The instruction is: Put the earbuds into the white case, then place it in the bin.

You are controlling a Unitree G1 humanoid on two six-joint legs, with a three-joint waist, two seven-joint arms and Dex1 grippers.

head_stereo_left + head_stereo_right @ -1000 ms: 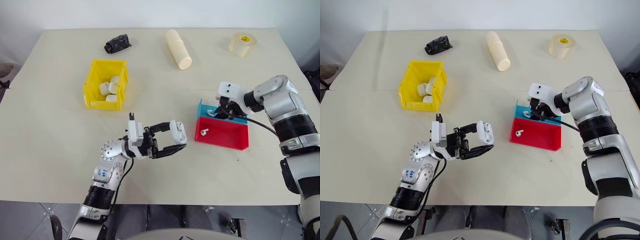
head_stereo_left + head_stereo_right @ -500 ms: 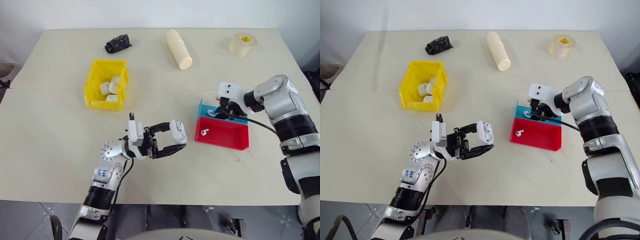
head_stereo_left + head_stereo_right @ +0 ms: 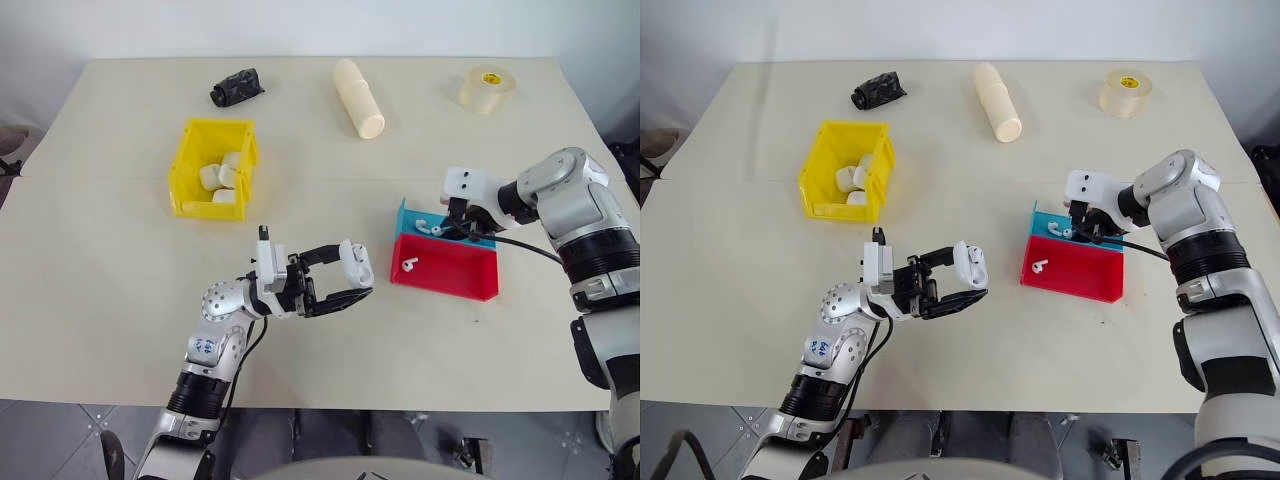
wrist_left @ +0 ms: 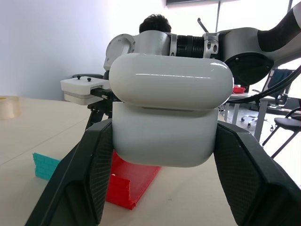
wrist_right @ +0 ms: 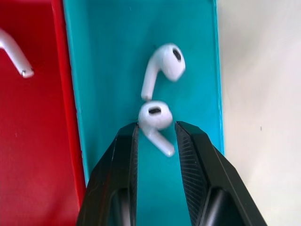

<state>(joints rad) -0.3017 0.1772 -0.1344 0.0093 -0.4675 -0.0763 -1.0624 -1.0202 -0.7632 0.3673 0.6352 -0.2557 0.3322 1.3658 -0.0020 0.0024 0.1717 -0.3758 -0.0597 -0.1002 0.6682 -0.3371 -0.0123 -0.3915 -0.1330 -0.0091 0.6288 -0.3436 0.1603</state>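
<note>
1. The left gripper (image 3: 345,282) is clamped on a white case (image 4: 170,115), held above the table (image 3: 120,300) in front of the robot. In the left wrist view the two black fingers (image 4: 89,174) press on the case's lower half from either side, and a seam shows between lid and body.
2. The right gripper (image 5: 155,134) hangs over the blue tray (image 5: 108,47), pointing down into it. Its fingers stand narrowly apart with one earbud (image 5: 155,120) between the tips; whether they pinch it or only bracket it, I cannot tell.
3. A second earbud (image 5: 162,68) lies in the blue tray just beyond the first, nearly touching it.
4. A third earbud (image 3: 407,264) lies in the red tray (image 3: 450,272), which sits against the blue tray on its near side.
5. The yellow bin (image 3: 213,167) stands on the table's left half, well apart from both grippers. Several white cases (image 3: 220,180) lie inside it.
6. Along the far edge of the table lie a crumpled black object (image 3: 235,86), a cream cylinder (image 3: 357,97) and a roll of tape (image 3: 486,87).
7. In the left wrist view, a person's head (image 4: 157,22) shows behind the right arm, and office chairs (image 4: 282,127) stand in the background.
</note>
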